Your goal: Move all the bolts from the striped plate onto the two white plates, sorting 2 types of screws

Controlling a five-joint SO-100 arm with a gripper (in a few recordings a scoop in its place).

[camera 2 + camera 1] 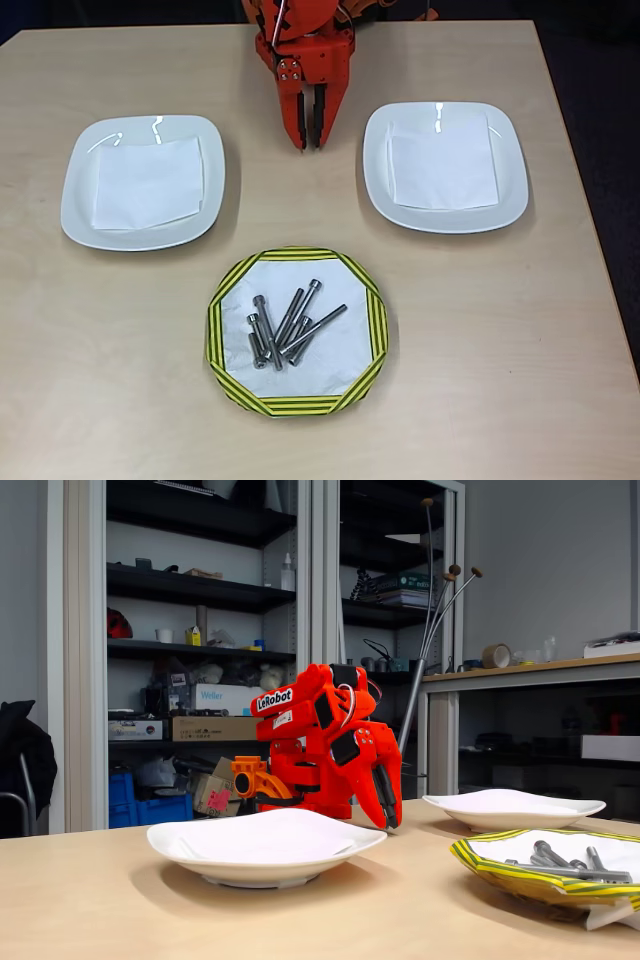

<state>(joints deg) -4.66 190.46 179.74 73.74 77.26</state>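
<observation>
pincer (pixel 311 140) shut, empty, between white plates (pixel 143 181); bolts (pixel 285 328) on striped plate (pixel 296 404).

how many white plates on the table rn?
2. One white plate sits left of the gripper in the overhead view, the other white plate sits right. Neither holds bolts.

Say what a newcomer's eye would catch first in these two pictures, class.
The bright orange arm at the table's far edge stands out, its hand pointing down between the two white plates. Nearer the camera, the striped plate holds a cluster of grey bolts; each white plate carries a white paper square.
</observation>
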